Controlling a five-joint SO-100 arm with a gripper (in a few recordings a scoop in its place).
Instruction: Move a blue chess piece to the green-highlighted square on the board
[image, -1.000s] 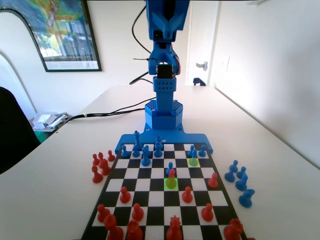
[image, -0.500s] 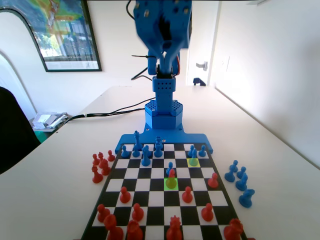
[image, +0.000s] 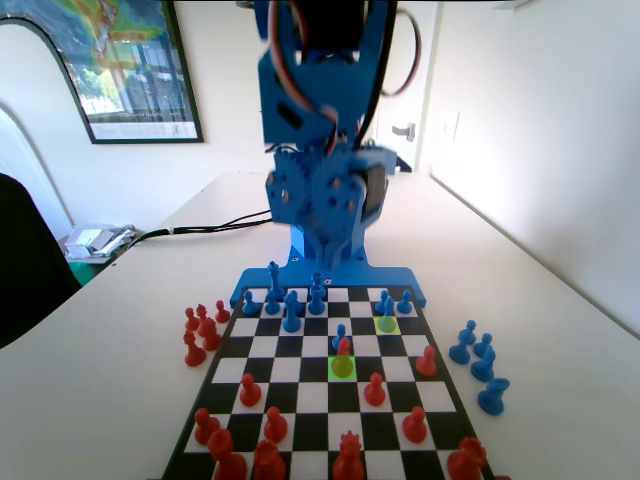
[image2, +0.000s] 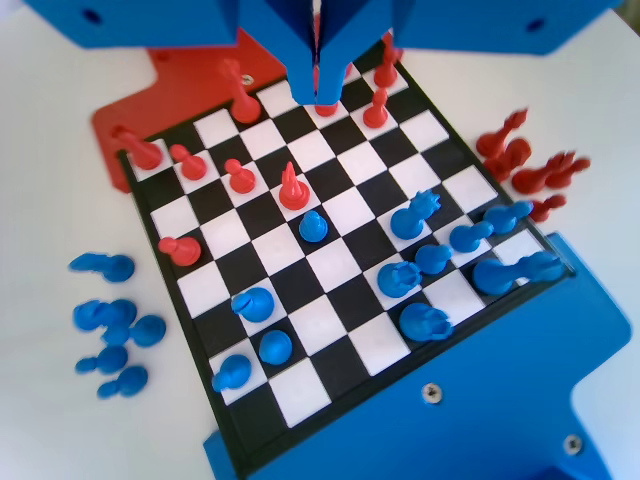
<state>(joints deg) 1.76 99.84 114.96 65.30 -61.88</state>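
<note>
the jaws hang pressed together with no gap and nothing between them. the gripper (image2: 318, 92) sits high over the far, red-side rows of the board (image2: 336, 266) in the wrist view. in the fixed view it is a blurred blue mass (image: 320, 196) well above the near-arm edge, and its tips are too smeared to read.

the blue chess piece (image: 386, 312) stands on the lime-tinted square, right of centre in the fixed view. in the wrist view it is (image2: 253, 301) on the board's left side, well apart from the jaw tips.

the first risk, as i judge it, is the shut jaws. if they come down without opening, they will strike the piece's round head and topple it. a second blue pawn (image: 404, 300) and another blue piece (image: 381, 297) stand just beside it on the arm side, so a wide or skewed approach could knock those over.

the bigger trouble is the green-highlighted square (image: 342, 372). a red piece (image: 343, 349) stands on it, and a blue pawn (image: 340, 334) stands on the square just behind. setting a piece down there would likely push the red one over or leave the blue one leaning on it. a low carry across the board could also clip that blue pawn on the way.
</note>
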